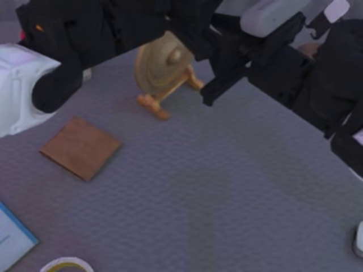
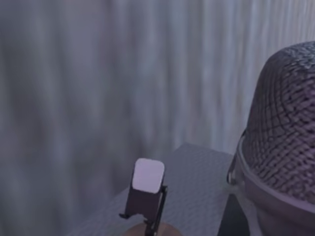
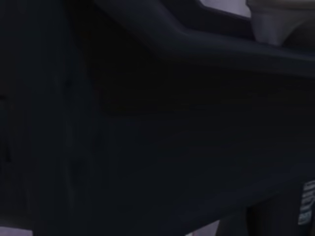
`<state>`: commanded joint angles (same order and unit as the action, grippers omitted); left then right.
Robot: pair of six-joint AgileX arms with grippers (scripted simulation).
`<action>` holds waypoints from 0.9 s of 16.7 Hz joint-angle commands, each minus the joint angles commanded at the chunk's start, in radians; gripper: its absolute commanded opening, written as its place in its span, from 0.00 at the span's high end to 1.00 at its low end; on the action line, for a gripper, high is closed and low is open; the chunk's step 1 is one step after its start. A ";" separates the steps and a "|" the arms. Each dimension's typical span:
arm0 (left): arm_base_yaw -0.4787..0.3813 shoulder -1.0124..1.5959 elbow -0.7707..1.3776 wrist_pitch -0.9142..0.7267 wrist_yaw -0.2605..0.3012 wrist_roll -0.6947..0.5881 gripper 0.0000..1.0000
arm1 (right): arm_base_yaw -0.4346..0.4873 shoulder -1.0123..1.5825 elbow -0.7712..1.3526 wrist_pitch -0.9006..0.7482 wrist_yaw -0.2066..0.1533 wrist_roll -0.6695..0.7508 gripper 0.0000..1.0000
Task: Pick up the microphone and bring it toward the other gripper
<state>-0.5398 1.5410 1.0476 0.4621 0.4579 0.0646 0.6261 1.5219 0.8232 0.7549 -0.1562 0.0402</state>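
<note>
The microphone's silver-grey mesh head (image 2: 285, 132) fills one side of the left wrist view, held in the air close to that camera. Its black handle is hidden, and the top view does not show the microphone at all. At the table's back middle my right gripper (image 1: 211, 93), on the arm with the pale grey link (image 1: 266, 17), reaches left and is shut on the microphone. My left gripper (image 1: 188, 33), on the bulky black arm with the white block (image 1: 17, 85), meets it there. The right wrist view is dark.
A round brass disc on a wooden stand (image 1: 164, 71) stands just under the meeting arms. A wooden square tile (image 1: 81, 147) lies at the left. The phone stand (image 2: 146, 189) is at the back right. A tape roll (image 1: 66, 265) and a blue-edged sheet (image 1: 11, 235) sit at the front left.
</note>
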 joint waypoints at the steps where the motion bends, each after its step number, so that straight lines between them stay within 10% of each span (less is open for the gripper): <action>1: 0.000 0.000 0.000 0.000 0.000 0.000 1.00 | 0.000 0.000 0.000 0.000 0.000 0.000 0.77; 11: 0.000 0.000 0.000 0.000 0.000 0.000 1.00 | 0.000 0.000 0.000 0.000 0.000 0.000 0.02; 15: 0.000 0.000 0.000 0.000 0.000 0.000 1.00 | 0.000 0.000 0.000 0.000 0.000 0.000 0.00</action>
<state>-0.5398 1.5410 1.0476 0.4621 0.4579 0.0646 0.6261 1.5219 0.8232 0.7549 -0.1562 0.0402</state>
